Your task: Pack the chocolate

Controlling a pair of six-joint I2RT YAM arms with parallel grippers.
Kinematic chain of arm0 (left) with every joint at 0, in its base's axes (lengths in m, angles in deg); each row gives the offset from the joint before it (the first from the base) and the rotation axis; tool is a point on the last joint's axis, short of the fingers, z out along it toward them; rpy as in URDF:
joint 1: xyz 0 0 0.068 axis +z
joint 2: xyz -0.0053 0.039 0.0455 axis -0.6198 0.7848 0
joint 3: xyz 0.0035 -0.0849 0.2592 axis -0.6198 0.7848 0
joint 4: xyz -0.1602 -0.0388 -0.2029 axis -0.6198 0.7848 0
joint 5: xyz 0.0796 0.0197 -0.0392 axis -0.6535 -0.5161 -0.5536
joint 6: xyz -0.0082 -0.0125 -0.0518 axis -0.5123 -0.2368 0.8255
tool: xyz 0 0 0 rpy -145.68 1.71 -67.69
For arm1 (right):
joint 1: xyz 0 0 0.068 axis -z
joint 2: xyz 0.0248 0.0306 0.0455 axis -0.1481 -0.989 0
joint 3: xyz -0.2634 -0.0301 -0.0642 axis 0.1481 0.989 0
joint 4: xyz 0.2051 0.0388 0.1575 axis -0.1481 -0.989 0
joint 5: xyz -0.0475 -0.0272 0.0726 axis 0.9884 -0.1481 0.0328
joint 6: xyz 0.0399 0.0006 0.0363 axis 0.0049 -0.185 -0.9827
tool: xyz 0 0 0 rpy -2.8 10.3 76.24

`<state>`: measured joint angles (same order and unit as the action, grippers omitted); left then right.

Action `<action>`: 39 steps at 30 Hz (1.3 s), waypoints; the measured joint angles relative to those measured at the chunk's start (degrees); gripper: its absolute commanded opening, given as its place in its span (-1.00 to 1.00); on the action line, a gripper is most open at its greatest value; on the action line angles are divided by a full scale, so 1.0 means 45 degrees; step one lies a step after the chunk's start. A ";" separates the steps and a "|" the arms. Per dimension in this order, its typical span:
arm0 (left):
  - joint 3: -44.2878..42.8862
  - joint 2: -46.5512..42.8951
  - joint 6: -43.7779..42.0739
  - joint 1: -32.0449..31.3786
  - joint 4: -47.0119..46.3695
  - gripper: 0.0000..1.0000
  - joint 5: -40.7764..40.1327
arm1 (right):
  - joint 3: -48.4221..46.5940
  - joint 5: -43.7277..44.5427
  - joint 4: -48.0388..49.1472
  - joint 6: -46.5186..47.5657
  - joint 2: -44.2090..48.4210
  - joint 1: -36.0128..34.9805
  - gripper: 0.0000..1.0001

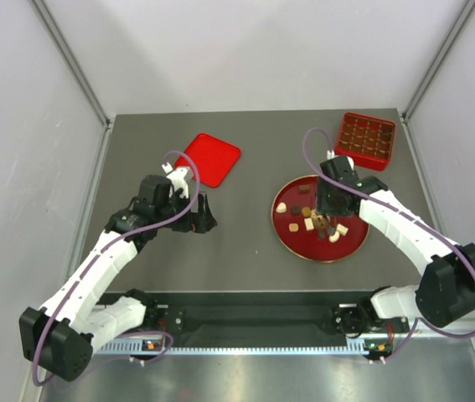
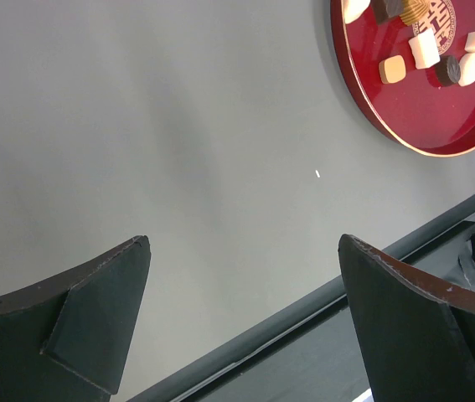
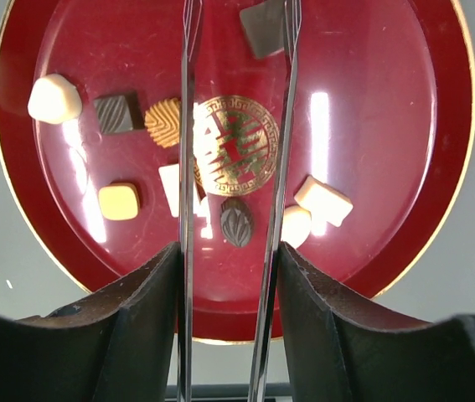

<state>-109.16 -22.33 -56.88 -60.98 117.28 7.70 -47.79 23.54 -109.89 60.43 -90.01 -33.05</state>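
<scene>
Right hand (image 3: 229, 261) holds tongs (image 3: 188, 100) above the chocolate (image 3: 236, 222)

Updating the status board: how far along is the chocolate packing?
Done: red lid lies off the box; filled cells can't be told. In hand: right gripper holds tongs over the plate. To do: about nine chocolates on the plate; left gripper open.

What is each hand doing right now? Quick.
Left hand: open, holding nothing.
Right hand: closed on the tongs, above the red plate.
</scene>
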 measured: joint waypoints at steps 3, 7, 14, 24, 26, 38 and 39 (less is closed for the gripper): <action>0.0000 0.0000 0.0000 0.0000 0.0000 0.98 0.0000 | 0.0223 0.0000 0.0112 -0.0083 0.0112 -0.0073 -0.05; 0.0000 0.0000 0.0000 0.0000 0.0000 0.98 0.0000 | 0.0520 0.0058 0.0155 -0.0092 0.0296 -0.0112 -0.06; 0.0000 0.0000 0.0000 0.0000 0.0000 0.98 0.0000 | 0.0510 0.0330 0.0155 -0.0073 0.0486 -0.0121 -0.05; 0.0010 0.0000 0.0000 0.0000 0.0000 0.98 0.0005 | 0.0495 0.0646 0.0083 0.0087 0.0486 -0.0121 -0.04; 0.0034 0.0000 0.0000 0.0000 0.0000 0.98 0.0005 | 0.0525 0.0588 0.0102 0.0141 0.0486 -0.0121 -0.06; 0.0117 0.0005 0.0000 0.0000 0.0000 0.98 0.0005 | 0.0602 0.0355 0.0155 0.0185 0.0486 -0.0121 -0.20; 0.0117 0.0005 0.0000 0.0000 0.0000 0.98 0.0005 | 0.0602 0.0340 0.0160 0.0219 0.0486 -0.0121 -0.22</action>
<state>-108.64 -22.31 -56.88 -60.98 117.28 7.72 -45.08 25.07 -109.17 61.41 -87.83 -33.60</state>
